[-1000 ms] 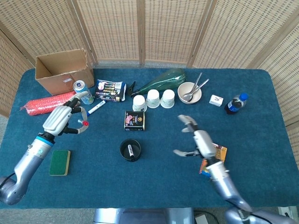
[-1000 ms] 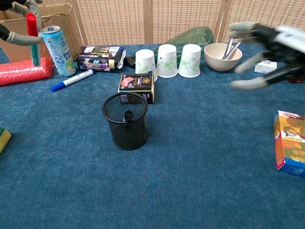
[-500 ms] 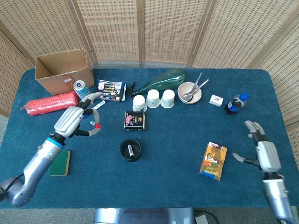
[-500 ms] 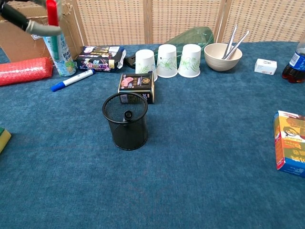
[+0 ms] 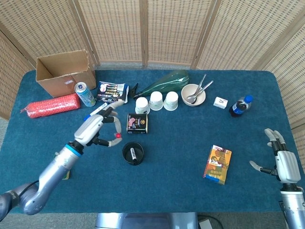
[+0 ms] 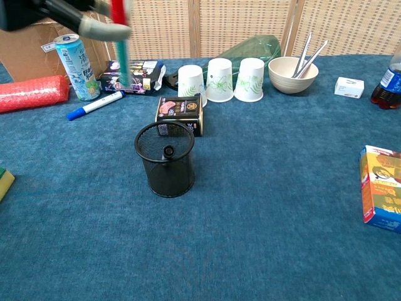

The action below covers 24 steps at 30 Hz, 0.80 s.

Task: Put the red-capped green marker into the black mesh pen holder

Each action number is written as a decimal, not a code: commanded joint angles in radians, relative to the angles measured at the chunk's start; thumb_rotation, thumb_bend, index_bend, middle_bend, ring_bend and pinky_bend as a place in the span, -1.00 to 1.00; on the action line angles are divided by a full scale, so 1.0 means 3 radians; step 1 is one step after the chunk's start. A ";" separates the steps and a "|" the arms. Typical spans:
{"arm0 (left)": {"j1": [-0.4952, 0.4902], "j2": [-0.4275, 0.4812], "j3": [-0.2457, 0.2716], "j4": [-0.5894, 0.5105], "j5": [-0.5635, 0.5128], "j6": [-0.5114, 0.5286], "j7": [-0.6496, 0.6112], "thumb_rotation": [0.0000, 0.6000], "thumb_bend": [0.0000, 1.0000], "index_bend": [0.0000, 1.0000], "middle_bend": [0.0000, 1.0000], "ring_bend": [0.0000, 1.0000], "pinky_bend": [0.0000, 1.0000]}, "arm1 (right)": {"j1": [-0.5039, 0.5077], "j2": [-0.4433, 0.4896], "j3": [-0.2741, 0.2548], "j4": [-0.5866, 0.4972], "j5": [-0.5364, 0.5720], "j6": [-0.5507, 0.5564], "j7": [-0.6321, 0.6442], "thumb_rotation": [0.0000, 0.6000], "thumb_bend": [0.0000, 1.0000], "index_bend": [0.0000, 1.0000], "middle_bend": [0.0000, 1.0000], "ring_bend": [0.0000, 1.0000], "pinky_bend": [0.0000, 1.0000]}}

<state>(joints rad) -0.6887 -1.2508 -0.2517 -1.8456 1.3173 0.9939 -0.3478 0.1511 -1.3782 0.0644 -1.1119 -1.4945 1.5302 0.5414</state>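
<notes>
From the head view, the left hand (image 5: 95, 129) pinches the red-capped green marker (image 5: 117, 136) between thumb and fingers, cap up, just left of the black mesh pen holder (image 5: 133, 153) and above the table (image 5: 181, 181). The right hand (image 5: 281, 162) hangs far right of the holder, beyond the colourful box (image 5: 218, 164), its fingers spread around nothing. In the chest view, the left hand (image 6: 69, 14) grips the marker (image 6: 120, 37) upright, blurred, up and left of the holder (image 6: 165, 159), in front of the snack packet (image 6: 70, 58); a blue marker (image 6: 95, 105) lies left of the holder.
</notes>
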 commanded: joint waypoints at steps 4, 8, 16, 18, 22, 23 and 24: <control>-0.0150 -0.0284 -0.0021 0.0009 -0.0117 -0.0158 -0.0077 1.00 -0.21 0.30 -1.00 -1.00 -0.56 | -0.0004 0.0001 0.0022 -0.0007 -0.0005 -0.0006 0.0024 1.00 -1.00 -1.00 -0.98 -1.00 -0.34; -0.0225 -0.0470 -0.0018 0.0059 -0.0183 -0.0213 -0.0036 1.00 -0.21 0.30 -1.00 -1.00 -0.56 | -0.0010 0.0007 0.0043 -0.0004 0.0003 -0.0014 0.0059 1.00 -1.00 -1.00 -0.98 -1.00 -0.34; -0.0303 -0.0691 -0.0006 0.0168 -0.0308 -0.0245 0.0113 1.00 -0.21 0.30 -1.00 -1.00 -0.56 | -0.0029 0.0017 0.0087 0.0017 0.0033 -0.0021 0.0131 1.00 -1.00 -1.00 -0.98 -1.00 -0.34; -0.0307 -0.0724 0.0004 0.0192 -0.0338 -0.0257 0.0123 1.00 -0.21 0.30 -1.00 -1.00 -0.56 | -0.0031 0.0020 0.0098 0.0020 0.0038 -0.0023 0.0152 1.00 -1.00 -1.00 -0.98 -1.00 -0.34; -0.0310 -0.0782 0.0034 0.0267 -0.0363 -0.0284 0.0129 1.00 -0.21 0.30 -1.00 -1.00 -0.56 | -0.0040 0.0019 0.0113 0.0027 0.0042 -0.0021 0.0170 1.00 -1.00 -1.00 -0.98 -1.00 -0.35; -0.0308 -0.0796 0.0045 0.0291 -0.0361 -0.0284 0.0138 1.00 -0.21 0.30 -1.00 -1.00 -0.56 | -0.0042 0.0019 0.0117 0.0028 0.0044 -0.0022 0.0175 1.00 -1.00 -1.00 -0.98 -1.00 -0.35; -0.0305 -0.0803 0.0052 0.0306 -0.0362 -0.0282 0.0143 1.00 -0.21 0.30 -1.00 -1.00 -0.56 | -0.0043 0.0019 0.0119 0.0029 0.0044 -0.0023 0.0179 1.00 -1.00 -1.00 -0.98 -1.00 -0.34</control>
<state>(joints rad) -0.7808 -1.4882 -0.2394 -1.7583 1.2092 0.9096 -0.3074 0.1384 -1.3725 0.1000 -1.1034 -1.4814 1.5234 0.5948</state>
